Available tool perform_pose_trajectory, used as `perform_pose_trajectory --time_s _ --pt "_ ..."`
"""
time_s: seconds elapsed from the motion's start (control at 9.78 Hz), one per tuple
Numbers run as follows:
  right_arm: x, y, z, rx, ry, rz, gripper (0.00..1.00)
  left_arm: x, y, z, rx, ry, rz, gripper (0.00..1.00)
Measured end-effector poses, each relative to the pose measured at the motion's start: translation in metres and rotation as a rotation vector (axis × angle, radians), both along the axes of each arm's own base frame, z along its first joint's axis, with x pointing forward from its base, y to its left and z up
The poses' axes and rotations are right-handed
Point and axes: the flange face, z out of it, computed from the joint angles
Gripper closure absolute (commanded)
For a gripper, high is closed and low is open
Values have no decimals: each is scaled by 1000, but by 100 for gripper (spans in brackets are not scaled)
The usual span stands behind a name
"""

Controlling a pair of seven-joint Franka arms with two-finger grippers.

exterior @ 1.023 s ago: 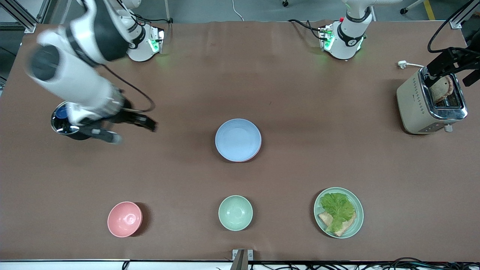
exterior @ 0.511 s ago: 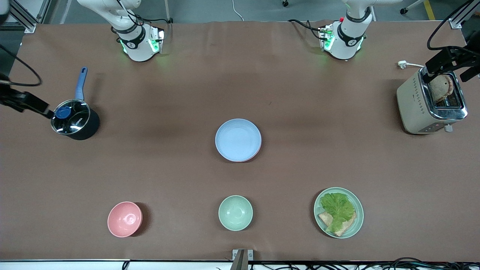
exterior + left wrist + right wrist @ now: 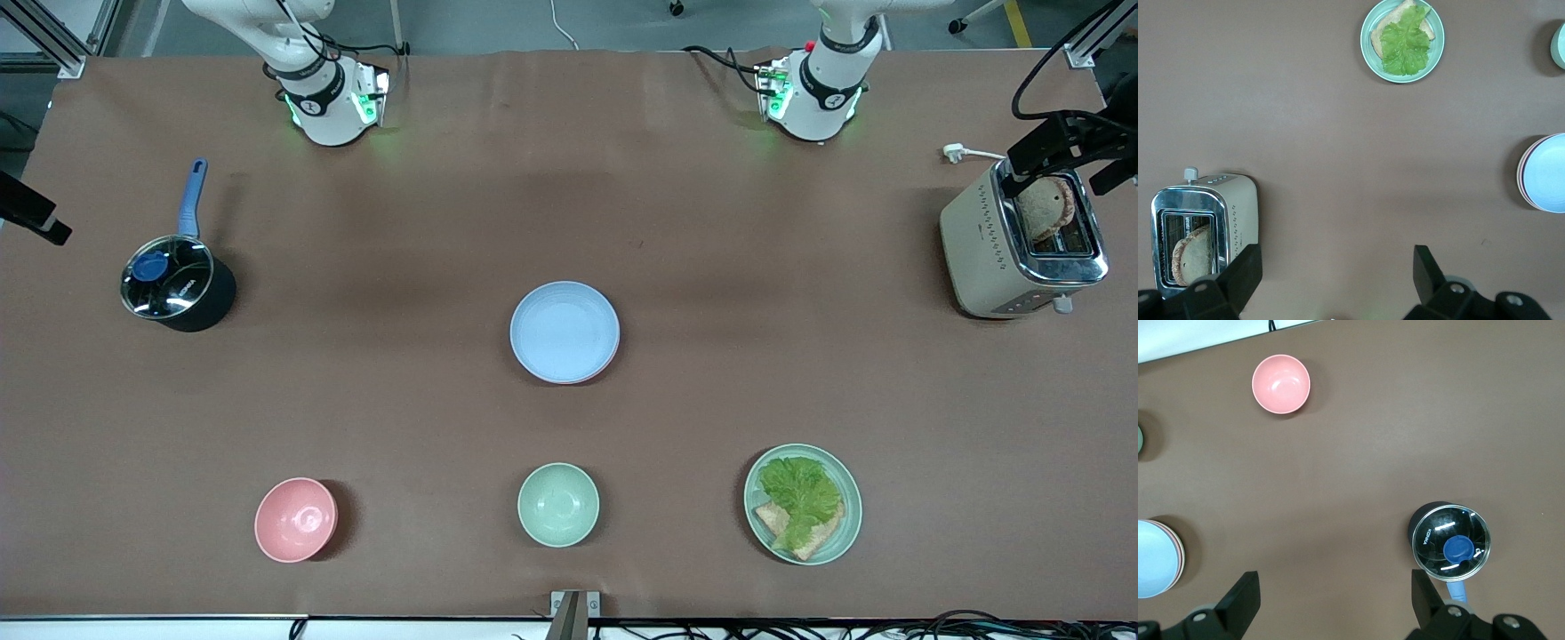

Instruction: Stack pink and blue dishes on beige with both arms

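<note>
The light blue plate lies on top of a stack at the table's middle. A thin rim of the pink plate shows under it. The beige plate is hidden beneath them. The same stack appears at the edge of the left wrist view, blue plate over pink rim, and in the right wrist view. My left gripper hangs high over the toaster, open and empty. My right gripper is at the right arm's end of the table, high above the pot, open and empty.
A black pot with glass lid and blue handle stands toward the right arm's end. A toaster with bread stands toward the left arm's end. Along the edge nearest the front camera: pink bowl, mint bowl, mint plate with lettuce.
My right arm has swung up and away from over the pot to the table's end, leaving the pot uncovered in view. The plates and the left arm have not moved.
</note>
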Motion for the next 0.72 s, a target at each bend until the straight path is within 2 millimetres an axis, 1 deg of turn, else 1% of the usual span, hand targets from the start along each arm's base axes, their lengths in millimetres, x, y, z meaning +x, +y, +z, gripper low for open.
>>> perform_pose_trajectory --time_s 0.2,0.51,0.72 --pt "4 1 -6 -2 11 17 0 0 0 -1 0 2 0 0" --pt "3 1 -7 -25 30 47 0 1 0 -3 0 5 0 0" --pt "1 3 -11 -25 58 78 0 1 0 -3 0 5 0 0"
